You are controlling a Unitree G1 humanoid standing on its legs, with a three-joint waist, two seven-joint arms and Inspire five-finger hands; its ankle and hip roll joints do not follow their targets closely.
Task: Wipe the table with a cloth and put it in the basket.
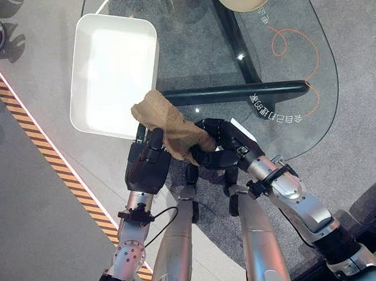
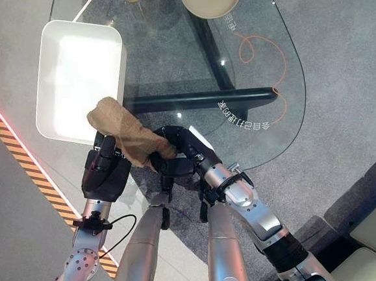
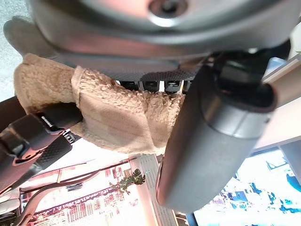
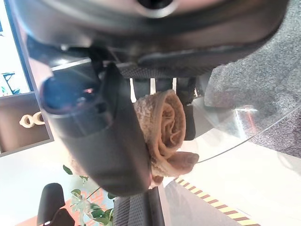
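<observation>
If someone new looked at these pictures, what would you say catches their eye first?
Most striking is the tan cloth, held up by the right hand at the near edge of the glass table: the left hand is still open around one end. Just beyond it, at the table's left, stands a white basket, and a tan bowl sits at the far edge.

Tan cloth [image 1: 171, 125] between both robot hands — seemingly gripped — beside white basket [image 1: 113, 73].

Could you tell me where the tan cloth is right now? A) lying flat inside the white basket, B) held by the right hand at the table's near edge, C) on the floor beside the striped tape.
B: the cloth is gripped by the right hand only, beside the white basket, not in it.
</observation>
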